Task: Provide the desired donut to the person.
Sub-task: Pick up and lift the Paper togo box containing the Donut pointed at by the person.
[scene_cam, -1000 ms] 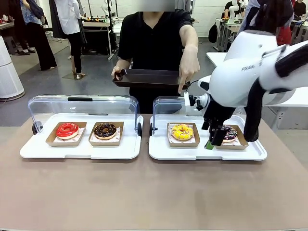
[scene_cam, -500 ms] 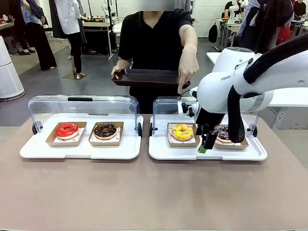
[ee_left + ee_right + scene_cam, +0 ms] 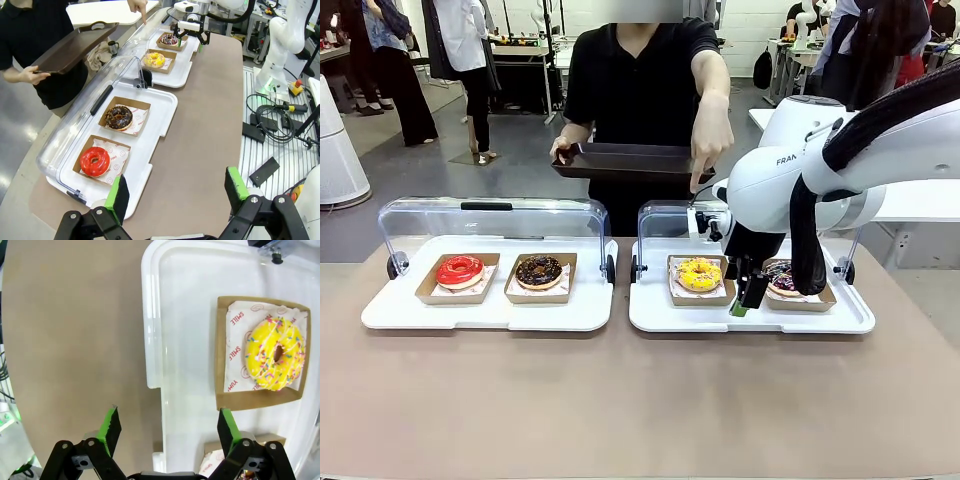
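Observation:
The person point(image 3: 640, 75) in the black T-shirt stands across the table, holding a dark tray point(image 3: 620, 160) in one hand. The other hand point(image 3: 708, 150) points a finger down at the yellow sprinkled donut point(image 3: 699, 273) point(image 3: 275, 353) in its cardboard box. My right gripper point(image 3: 748, 296) point(image 3: 167, 427) hangs open and empty over the white tray point(image 3: 655, 312), just right of that donut. A dark sprinkled donut point(image 3: 790, 278) lies on its other side. My left gripper point(image 3: 177, 192) is open, high above the table's near left end.
A second white tray point(image 3: 390, 315) on the left holds a red donut point(image 3: 459, 270) and a chocolate donut point(image 3: 538, 270). Both trays have clear lids point(image 3: 490, 215) standing open at the back. Bare brown table point(image 3: 620, 400) lies in front. Bystanders stand far behind.
My right arm has swung left, from over the dark sprinkled donut to the gap beside the yellow one. The person's pointing hand has held still.

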Controlling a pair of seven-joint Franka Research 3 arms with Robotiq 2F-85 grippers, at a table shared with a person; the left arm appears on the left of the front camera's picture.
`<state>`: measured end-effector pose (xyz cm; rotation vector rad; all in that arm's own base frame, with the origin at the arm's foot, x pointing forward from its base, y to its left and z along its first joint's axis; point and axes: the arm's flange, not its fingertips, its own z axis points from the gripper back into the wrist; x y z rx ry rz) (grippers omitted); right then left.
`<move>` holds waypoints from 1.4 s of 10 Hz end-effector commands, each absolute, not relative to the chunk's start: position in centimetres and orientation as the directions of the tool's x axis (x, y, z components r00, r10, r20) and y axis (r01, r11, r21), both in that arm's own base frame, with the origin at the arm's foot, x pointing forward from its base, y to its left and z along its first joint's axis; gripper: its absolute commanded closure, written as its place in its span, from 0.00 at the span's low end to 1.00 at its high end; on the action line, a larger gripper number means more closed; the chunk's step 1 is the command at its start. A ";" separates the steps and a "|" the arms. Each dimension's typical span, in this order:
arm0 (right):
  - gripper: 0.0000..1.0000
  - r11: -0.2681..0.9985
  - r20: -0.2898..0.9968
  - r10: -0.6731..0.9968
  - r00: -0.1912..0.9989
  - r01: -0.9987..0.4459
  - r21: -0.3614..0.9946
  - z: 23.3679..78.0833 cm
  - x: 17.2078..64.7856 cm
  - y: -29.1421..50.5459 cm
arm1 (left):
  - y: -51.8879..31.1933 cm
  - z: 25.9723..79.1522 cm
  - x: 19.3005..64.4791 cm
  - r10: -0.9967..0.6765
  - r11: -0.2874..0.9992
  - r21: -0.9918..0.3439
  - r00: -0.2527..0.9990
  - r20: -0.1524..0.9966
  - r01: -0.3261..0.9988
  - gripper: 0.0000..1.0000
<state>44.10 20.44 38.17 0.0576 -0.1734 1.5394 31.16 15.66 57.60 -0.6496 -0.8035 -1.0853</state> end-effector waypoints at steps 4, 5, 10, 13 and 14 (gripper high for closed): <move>0.00 0.015 0.140 0.990 0.008 -0.998 -0.054 37.4 45.2 21.0 | 15.8 57.7 31.2 -0.496 0.331 -0.062 0.229 0.838 0.942 0.00; 0.00 0.019 0.130 0.991 0.012 -0.998 -0.053 37.0 45.9 21.0 | 15.8 57.7 31.2 -0.496 0.331 -0.062 0.229 0.838 0.942 0.00; 0.00 0.030 0.109 0.994 0.025 -0.998 -0.053 35.7 48.4 21.3 | 15.8 57.7 31.2 -0.496 0.331 -0.062 0.229 0.838 0.942 0.00; 0.00 0.036 0.096 0.995 0.031 -0.998 -0.049 34.5 49.3 21.4 | 15.8 57.7 31.2 -0.496 0.331 -0.062 0.229 0.838 0.942 0.00; 0.00 0.036 0.091 0.995 0.032 -0.998 -0.047 34.2 49.4 21.5 | 15.8 57.7 31.2 -0.496 0.331 -0.062 0.229 0.838 0.942 0.00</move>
